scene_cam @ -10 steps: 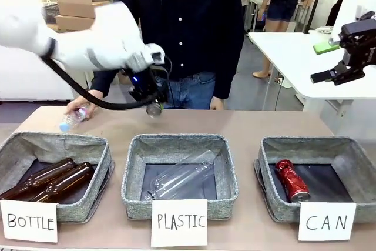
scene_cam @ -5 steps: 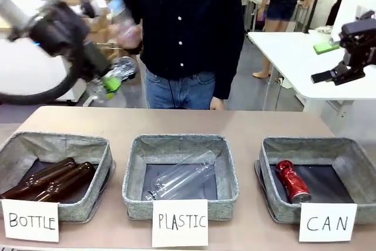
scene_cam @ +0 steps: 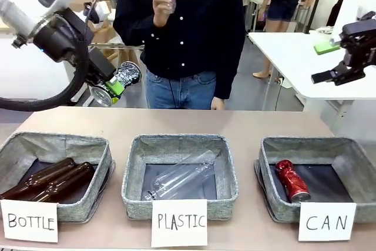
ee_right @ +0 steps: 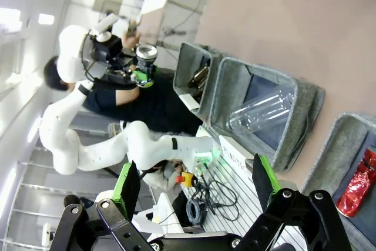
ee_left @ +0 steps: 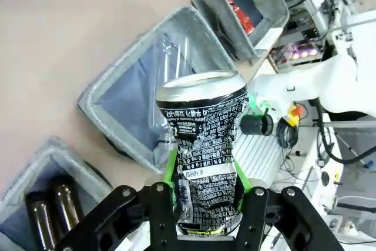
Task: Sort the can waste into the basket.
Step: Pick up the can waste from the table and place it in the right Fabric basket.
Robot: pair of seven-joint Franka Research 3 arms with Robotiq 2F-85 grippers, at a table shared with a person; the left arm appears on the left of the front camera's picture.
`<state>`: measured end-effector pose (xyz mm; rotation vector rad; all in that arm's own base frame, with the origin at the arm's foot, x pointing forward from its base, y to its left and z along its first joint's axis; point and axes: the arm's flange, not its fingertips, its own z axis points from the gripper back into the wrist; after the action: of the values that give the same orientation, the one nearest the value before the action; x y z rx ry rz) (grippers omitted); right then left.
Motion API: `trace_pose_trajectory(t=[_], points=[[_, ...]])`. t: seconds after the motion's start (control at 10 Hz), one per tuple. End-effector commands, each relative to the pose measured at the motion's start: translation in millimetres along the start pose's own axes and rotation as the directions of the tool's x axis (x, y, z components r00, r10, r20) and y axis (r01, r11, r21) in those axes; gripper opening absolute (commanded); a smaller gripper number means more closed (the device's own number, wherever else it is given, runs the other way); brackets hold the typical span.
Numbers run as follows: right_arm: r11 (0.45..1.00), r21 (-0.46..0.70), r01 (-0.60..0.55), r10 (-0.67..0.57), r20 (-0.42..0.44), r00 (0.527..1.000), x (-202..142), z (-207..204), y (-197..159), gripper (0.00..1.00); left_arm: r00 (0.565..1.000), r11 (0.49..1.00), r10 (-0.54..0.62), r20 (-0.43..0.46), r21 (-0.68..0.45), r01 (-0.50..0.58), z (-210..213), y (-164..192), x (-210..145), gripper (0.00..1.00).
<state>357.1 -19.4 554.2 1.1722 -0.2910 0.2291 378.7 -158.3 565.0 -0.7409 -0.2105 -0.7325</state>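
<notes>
The left end effector (ee_left: 202, 195) is gripping the dented silver-grey, dark-labelled metal can (ee_left: 202, 145) between its green pads, lifted clear for carrying toward the grey fabric "CAN" basket (scene_cam: 352, 152) far across the counter (scene_cam: 247, 123).

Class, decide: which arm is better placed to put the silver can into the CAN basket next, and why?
The left. Its claw is shut on the silver can, while the right claw hangs open and holds nothing, though the CAN basket lies on the right.
</notes>
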Motion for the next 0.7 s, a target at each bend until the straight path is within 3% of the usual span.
trace_pose_trajectory(t=[0.0, 0.2, 0.3, 0.5, 0.6], points=[[0.997, -0.07, -0.037, 0.041, 0.054, 0.998, -7.6, 18.9, 32.7, 1.0, 0.998, 0.997, -0.06, -0.024, 0.057, 0.061, -27.4, -13.9, 24.9, 0.37], [0.955, -0.285, -0.076, 0.125, 0.158, 0.98, -53.9, 88.6, 82.6, 1.0, 0.945, 0.964, -0.265, -0.191, -0.032, 0.264, -122.0, -56.4, 102.8, 0.37], [0.916, -0.399, -0.04, 0.131, 0.204, 0.97, -94.4, 135.9, 94.7, 1.0, 0.884, 0.927, -0.372, -0.285, -0.07, 0.368, -173.5, -90.4, 128.4, 0.37], [0.9, -0.43, 0.074, 0.071, 0.312, 0.947, -168.8, 195.5, 88.0, 1.0, 0.781, 0.835, -0.536, -0.321, -0.065, 0.547, -245.9, -147.0, 157.8, 0.37], [0.901, -0.415, 0.126, 0.029, 0.347, 0.937, -202.3, 209.7, 75.4, 1.0, 0.734, 0.798, -0.592, -0.334, -0.113, 0.592, -283.6, -168.4, 168.4, 0.37]])
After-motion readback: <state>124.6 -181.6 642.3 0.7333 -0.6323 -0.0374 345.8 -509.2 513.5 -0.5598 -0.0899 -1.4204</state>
